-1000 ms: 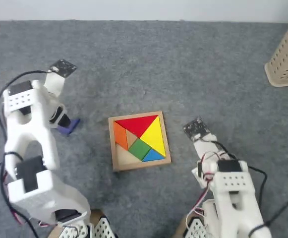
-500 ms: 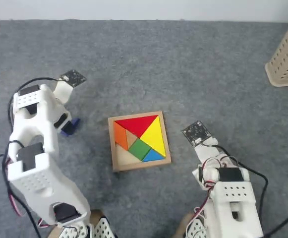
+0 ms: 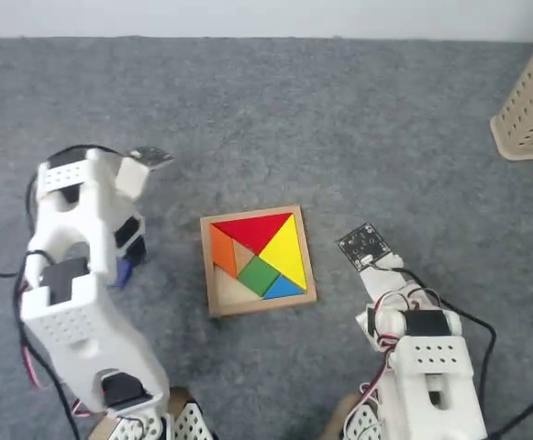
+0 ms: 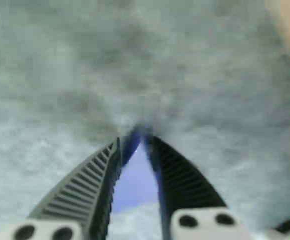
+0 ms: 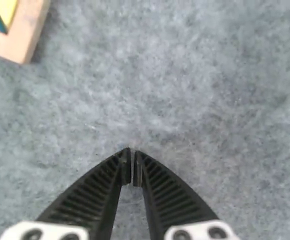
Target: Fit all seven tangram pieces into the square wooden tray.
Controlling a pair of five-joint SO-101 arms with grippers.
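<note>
The square wooden tray (image 3: 213,307) lies mid-table and holds a red triangle (image 3: 257,229), a yellow triangle (image 3: 290,253), an orange piece (image 3: 222,249), a green square (image 3: 259,273) and a blue triangle (image 3: 284,287). Its lower left corner is bare wood. My left gripper (image 4: 139,134) is shut on a purple-blue piece (image 4: 134,180), which in the high view peeks out as the purple-blue piece (image 3: 122,272) under the left arm, left of the tray. My right gripper (image 5: 132,154) is shut on nothing over carpet, just off the tray corner (image 5: 20,37).
Grey carpet covers the table. A perforated beige holder (image 3: 532,110) stands at the far right edge. The right arm (image 3: 422,348) sits at the front right, the left arm (image 3: 73,238) at the left. Open carpet lies behind the tray.
The left arm has swung toward the front with the purple-blue piece in its gripper, now nearer the tray's level. The right arm drew back slightly a second ago and has since kept still.
</note>
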